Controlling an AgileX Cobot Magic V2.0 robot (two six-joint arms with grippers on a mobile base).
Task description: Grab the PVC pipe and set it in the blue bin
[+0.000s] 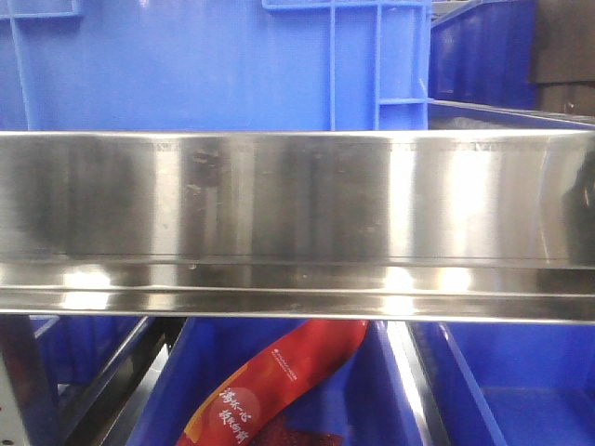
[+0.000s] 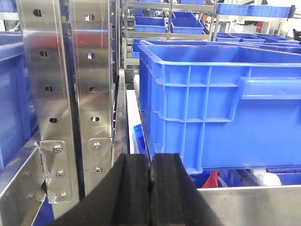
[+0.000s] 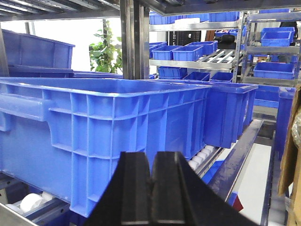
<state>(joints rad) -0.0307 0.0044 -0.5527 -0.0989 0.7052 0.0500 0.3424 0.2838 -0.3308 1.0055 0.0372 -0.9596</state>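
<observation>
The PVC pipe is out of view in all three views. A large blue bin stands on the shelf just ahead of my left gripper, whose black fingers are pressed together with nothing between them. In the right wrist view the same kind of blue bin fills the left half, in front of my right gripper, which is also shut and empty. The front view shows a blue bin behind a steel shelf rail. Neither gripper appears in the front view.
A perforated steel upright stands left of the left gripper. White rollers run under the bins. A red packet lies in a lower blue bin. More blue bins fill the racks behind.
</observation>
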